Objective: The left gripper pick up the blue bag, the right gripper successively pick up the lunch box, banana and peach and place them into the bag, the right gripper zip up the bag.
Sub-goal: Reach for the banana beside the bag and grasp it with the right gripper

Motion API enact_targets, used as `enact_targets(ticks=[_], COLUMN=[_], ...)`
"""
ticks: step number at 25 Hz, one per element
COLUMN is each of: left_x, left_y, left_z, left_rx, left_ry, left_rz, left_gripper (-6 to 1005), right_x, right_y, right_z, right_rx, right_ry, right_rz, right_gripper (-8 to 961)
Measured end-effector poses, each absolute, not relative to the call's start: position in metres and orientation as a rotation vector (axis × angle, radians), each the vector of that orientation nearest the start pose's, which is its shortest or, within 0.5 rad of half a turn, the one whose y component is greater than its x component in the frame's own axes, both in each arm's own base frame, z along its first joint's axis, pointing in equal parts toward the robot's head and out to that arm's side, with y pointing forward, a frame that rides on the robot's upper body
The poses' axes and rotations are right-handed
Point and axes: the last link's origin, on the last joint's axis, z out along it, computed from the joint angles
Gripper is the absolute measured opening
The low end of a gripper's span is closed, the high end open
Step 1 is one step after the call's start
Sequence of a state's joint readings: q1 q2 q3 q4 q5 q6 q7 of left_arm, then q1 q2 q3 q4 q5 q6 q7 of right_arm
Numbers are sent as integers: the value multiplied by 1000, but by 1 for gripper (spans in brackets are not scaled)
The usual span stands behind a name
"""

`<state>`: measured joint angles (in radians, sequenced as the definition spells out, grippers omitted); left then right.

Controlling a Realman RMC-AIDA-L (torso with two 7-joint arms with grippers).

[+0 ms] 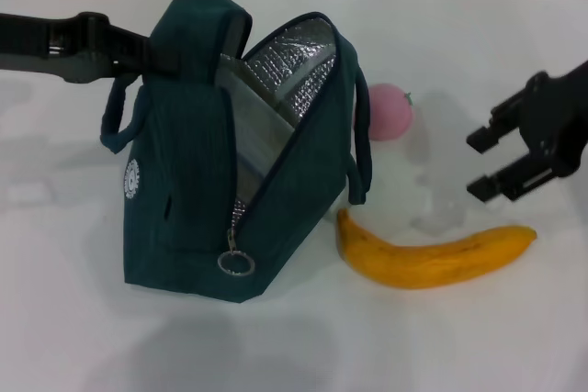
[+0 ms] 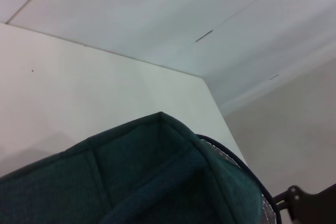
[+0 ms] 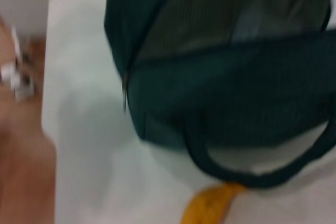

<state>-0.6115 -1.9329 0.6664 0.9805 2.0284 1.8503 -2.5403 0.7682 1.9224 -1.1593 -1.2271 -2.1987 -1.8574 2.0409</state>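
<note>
Ribbed teal fabric bag stands mid-table, zip wide, foil lining glinting. Left gripper grasps its top flap. Curved yellow banana lies just beside its base, round pink peach behind. Right gripper hovers released near the table's right edge.

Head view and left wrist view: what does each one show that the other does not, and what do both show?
Only the head view shows the banana, the peach, the bag's zipper ring, a clear container inside the bag, and the left gripper at the bag's top. Only the left wrist view shows the floor beyond the table's far corner. Both show the blue bag, its silver lining, the white table and the right gripper, jaws open.
</note>
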Motion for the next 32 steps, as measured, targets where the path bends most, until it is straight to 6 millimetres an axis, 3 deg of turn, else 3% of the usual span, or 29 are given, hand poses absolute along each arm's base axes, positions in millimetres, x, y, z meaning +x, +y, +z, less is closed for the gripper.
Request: enact_targets(ticks=[6, 15, 23, 32], left_x=[-215, -215, -216, -217], left_y=[352, 351, 352, 351], left_z=[105, 104, 105, 105], left_rx=[-2537, -2536, -2533, -2530], left_ry=[-1702, -1700, -1700, -1702], left_rz=[-662, -666, -666, -673], left_gripper=[36, 36, 36, 36], right_x=[129, 121, 123, 141], right_y=[355, 341, 343, 343], right_z=[29, -4, -22, -27], right_rx=[-3156, -3203, -3156, -3102], right_ry=[150, -22, -160, -174], right_rz=[-500, -630, -701, -811], right_gripper=[708, 769, 768, 767])
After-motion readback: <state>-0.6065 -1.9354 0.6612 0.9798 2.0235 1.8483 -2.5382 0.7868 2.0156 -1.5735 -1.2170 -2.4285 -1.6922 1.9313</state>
